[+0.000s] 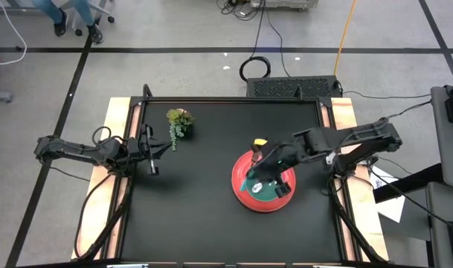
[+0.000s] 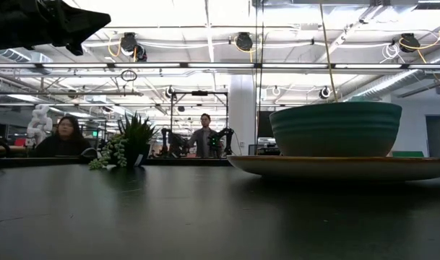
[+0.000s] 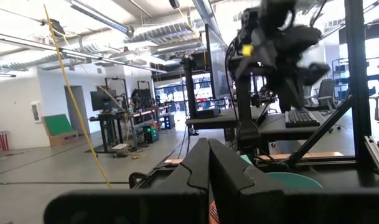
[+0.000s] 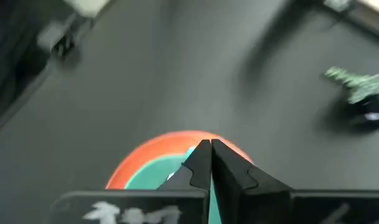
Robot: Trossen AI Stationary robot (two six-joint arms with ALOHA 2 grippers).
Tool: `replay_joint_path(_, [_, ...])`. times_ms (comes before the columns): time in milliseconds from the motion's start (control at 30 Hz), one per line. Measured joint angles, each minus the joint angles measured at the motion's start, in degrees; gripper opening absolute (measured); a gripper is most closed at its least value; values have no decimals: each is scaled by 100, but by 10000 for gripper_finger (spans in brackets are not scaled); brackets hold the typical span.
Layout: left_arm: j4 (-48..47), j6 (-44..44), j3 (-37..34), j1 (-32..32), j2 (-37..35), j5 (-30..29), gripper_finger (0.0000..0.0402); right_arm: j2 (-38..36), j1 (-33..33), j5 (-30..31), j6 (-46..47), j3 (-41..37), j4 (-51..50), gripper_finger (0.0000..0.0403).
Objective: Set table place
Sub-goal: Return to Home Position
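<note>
A round red plate (image 1: 262, 199) lies on the black table (image 1: 196, 216), right of the middle. A teal bowl (image 2: 335, 128) stands by its base on this plate (image 2: 342, 167). My right gripper (image 1: 254, 177) hangs over the plate and bowl, slanting down from the table's right. In the right wrist view it (image 4: 210, 147) is shut with nothing between the fingers, and the bowl (image 4: 153, 179) and the plate's rim (image 4: 158, 149) show below the fingertips. My left gripper (image 1: 158, 151) waits at the table's left edge, shut (image 3: 208, 143), with nothing in it.
A small green potted plant stands at the far left of the table, and it (image 2: 124, 150) also shows in the low view. Bare black tabletop stretches along the near side and the middle. Light wooden strips (image 1: 120, 119) run along both short sides. People sit in the room beyond.
</note>
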Motion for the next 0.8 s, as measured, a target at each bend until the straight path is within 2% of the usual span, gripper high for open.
replay_joint_path(167, [-7, -2, 0, 0, 0, -2, 8, -597, -175, -83, 295, -416, 859, 0])
replay_joint_path(400, [-47, -15, 0, 0, 0, -2, 8, -1930, -520, -400, 554, -1993, 2363, 0])
replay_joint_path(600, [-47, 3, 0, 0, 0, -4, 8, -2948, -656, -401, 596, -3211, 2900, 0])
replay_joint_path(800, [-42, 4, 0, 0, 0, -6, 8, -3488, -656, -403, 594, -3863, 3343, 0])
